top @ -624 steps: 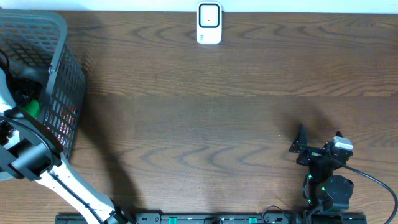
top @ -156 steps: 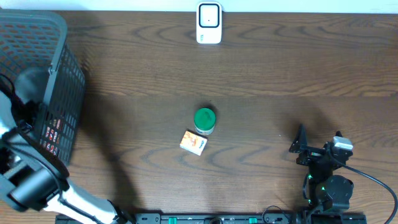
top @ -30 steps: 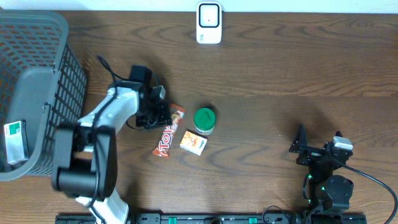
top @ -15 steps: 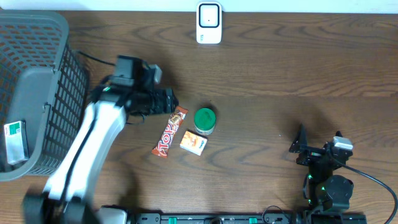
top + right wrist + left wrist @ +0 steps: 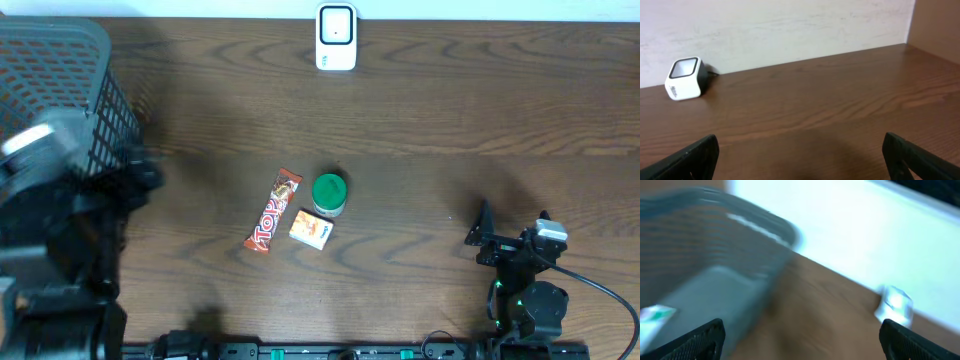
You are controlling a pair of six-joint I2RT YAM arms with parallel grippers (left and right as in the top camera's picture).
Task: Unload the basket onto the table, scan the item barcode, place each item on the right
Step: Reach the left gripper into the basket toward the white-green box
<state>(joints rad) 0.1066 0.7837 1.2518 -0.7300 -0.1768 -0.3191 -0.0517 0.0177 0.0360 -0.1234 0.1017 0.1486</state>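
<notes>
Three items lie mid-table in the overhead view: a red and orange candy bar (image 5: pixel 273 210), a green-lidded jar (image 5: pixel 329 194) and a small orange box (image 5: pixel 311 229). The white barcode scanner (image 5: pixel 336 37) stands at the far edge; it also shows as a blurred scanner (image 5: pixel 895 305) and a sharp scanner (image 5: pixel 685 77). My left arm is a blur at the left beside the basket (image 5: pixel 70 35). The left gripper (image 5: pixel 800 345) is open and empty, up at the basket's edge. At the near right my right gripper (image 5: pixel 513 228) rests open and empty, far from the items.
The grey mesh basket (image 5: pixel 715 280) fills the far left corner; a white and green package (image 5: pixel 654 315) lies inside it. A pale wall (image 5: pixel 790 25) runs behind the table's far edge.
The left gripper opened and let go of the candy bar, which now lies on the table. The left arm then swung fast to the left, to the basket. The right arm has not moved.
</notes>
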